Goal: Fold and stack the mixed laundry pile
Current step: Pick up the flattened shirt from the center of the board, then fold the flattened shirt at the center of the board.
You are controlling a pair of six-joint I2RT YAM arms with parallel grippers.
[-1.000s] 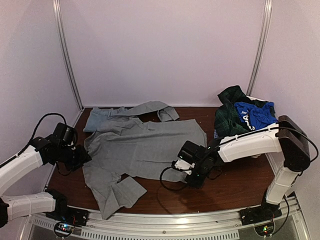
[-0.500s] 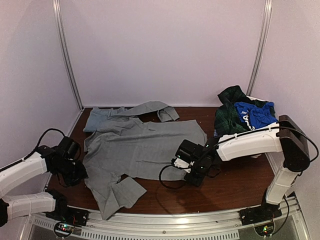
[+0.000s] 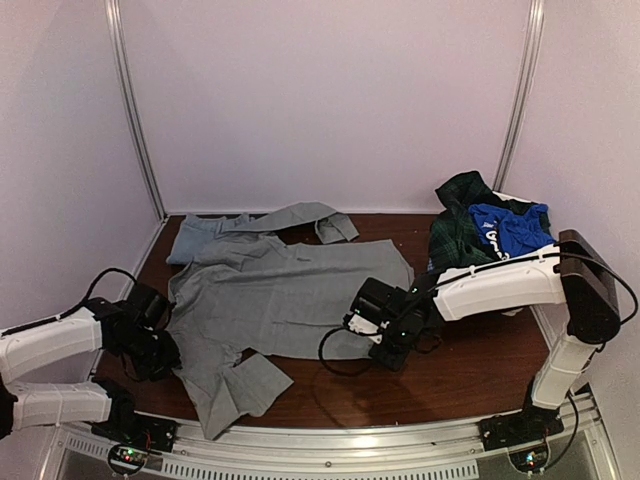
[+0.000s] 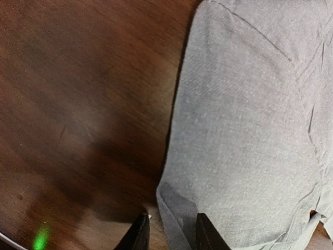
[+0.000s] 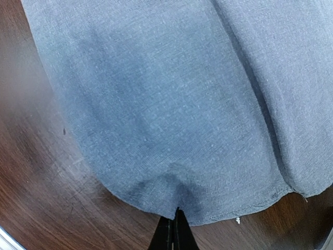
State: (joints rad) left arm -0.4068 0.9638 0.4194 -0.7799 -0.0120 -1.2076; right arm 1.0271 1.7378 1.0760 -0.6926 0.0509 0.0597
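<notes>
A grey shirt [image 3: 285, 295] lies spread flat across the middle of the table. The mixed laundry pile [image 3: 480, 230], dark plaid with a bright blue piece on top, sits at the back right corner. My left gripper [image 3: 168, 347] is low at the shirt's left edge. In the left wrist view the left gripper [image 4: 170, 237] is open, and a folded bit of the shirt's edge [image 4: 179, 219] lies between the fingers. My right gripper [image 3: 368, 335] is at the shirt's near right hem. In the right wrist view the right gripper [image 5: 174, 234] is shut, pinching the hem [image 5: 177, 203].
One sleeve of the shirt lies rumpled at the back left, touching the shirt's collar end. The shirt's other sleeve [image 3: 235, 390] reaches toward the metal front rail [image 3: 330, 445]. The right arm's black cable [image 3: 335, 365] loops in the air beside the right gripper. Walls enclose the table.
My left arm has moved nearer and lower along the shirt's left edge, down to the table. The right gripper has stayed at the hem, almost still.
</notes>
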